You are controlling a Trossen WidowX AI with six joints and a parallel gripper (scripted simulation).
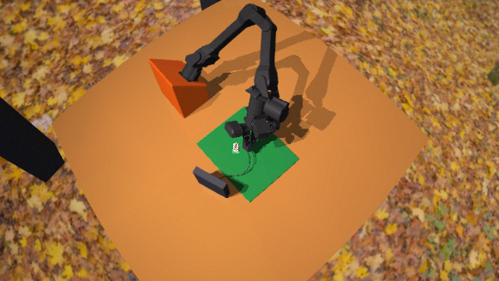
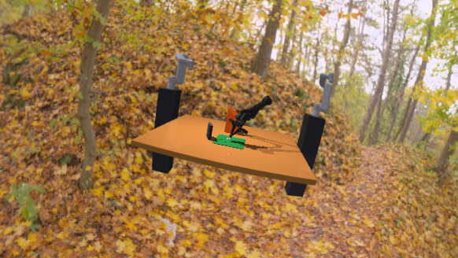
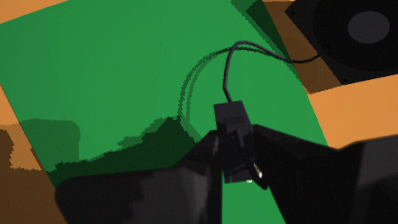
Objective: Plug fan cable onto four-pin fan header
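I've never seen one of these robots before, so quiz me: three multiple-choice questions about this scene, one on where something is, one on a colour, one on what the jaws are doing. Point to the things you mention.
1. Where does the dark, flat, square fan (image 1: 211, 182) (image 2: 209, 130) (image 3: 369, 27) stand?
A. On the orange wedge
B. By an edge of the flat green board (image 1: 267, 171) (image 2: 238, 145) (image 3: 125, 75)
C. At the foot of a tree

2. What colour is the small marked spot (image 1: 236, 147) on the board?
A. Red
B. Blue
C. White

3. How are the black jaws (image 1: 249, 146) (image 2: 231, 135)?
A. Closed on the small dark plug (image 3: 229, 112)
B. Wide open
C. Closed on nothing

Key:
1 B: the top view shows it beside the board's edge.
2 C: the top view shows it white on green.
3 A: the wrist view shows the plug between them.
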